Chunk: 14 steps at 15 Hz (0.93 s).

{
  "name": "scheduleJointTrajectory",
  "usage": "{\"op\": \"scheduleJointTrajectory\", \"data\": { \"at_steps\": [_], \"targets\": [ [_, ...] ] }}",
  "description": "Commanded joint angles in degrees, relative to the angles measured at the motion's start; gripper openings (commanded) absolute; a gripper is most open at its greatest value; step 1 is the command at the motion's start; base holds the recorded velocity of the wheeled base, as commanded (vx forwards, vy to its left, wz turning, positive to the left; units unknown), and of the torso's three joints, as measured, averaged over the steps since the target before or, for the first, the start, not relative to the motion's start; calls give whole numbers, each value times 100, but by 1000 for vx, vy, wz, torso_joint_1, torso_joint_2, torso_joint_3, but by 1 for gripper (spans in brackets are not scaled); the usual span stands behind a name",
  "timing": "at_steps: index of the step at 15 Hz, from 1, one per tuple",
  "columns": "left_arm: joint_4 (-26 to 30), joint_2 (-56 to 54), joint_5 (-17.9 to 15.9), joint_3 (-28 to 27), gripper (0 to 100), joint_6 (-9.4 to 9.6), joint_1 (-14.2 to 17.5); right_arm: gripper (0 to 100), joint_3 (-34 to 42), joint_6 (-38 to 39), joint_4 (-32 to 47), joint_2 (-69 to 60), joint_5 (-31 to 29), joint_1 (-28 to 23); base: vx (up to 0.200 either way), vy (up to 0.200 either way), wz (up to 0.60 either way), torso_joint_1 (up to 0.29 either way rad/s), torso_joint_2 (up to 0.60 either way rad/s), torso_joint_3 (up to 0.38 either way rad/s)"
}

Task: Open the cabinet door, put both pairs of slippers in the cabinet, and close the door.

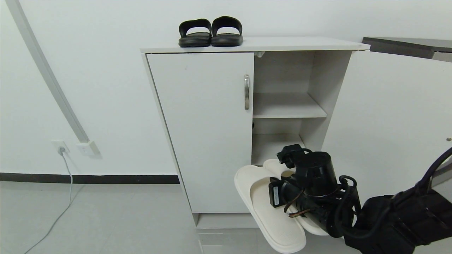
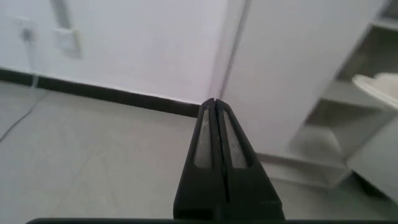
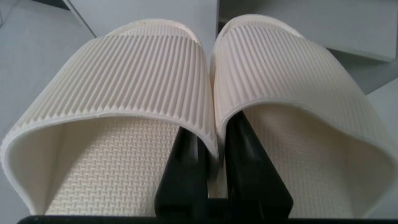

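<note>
The white cabinet [image 1: 201, 130] stands on the grey tiled floor [image 1: 88, 218], with its back at the wall. On its flat top [image 1: 300, 44], toward the left end, a pair of black slippers [image 1: 210, 32] lies side by side, the two touching each other. The open right half shows an upper shelf [image 1: 286, 106] and a lower shelf [image 1: 272, 146]. The front of the lower one is hidden, so I cannot tell what it carries. A thin grey cable [image 1: 53, 218] lies on the floor.
</note>
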Motion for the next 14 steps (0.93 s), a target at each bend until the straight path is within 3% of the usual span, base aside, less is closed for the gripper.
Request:
{"op": "scheduleJointTrajectory", "data": {
  "at_steps": [1,3,4,5,7,8,12,14],
  "targets": [
    [132,13,-21,1,0,56,-558,0,0,-3,-3,51,-1,6,0,0,0,0,0,0],
    [115,-506,120,1,0,267,-30,0,18,6,-11,42,-37,6,0,0,0,0,0,0],
    [115,-480,700,1,0,240,-66,0,-17,6,-11,51,-116,6,0,0,0,0,0,0],
    [115,-506,779,1,0,214,-66,0,-9,6,-11,51,-125,24,0,0,0,0,0,0],
    [115,-506,542,1,0,293,-66,0,-44,-3,-11,51,-160,41,0,0,0,0,0,0],
    [115,-506,199,10,0,267,-66,0,-97,-38,-11,139,-450,50,0,0,0,0,0,0],
    [106,-506,172,10,0,196,-66,0,-1195,-38,-99,789,-2014,138,0,0,0,0,0,0],
    [106,-506,172,10,0,143,-66,0,-1749,-38,-38,1071,-2427,200,0,0,0,0,0,0]
  ]
}}
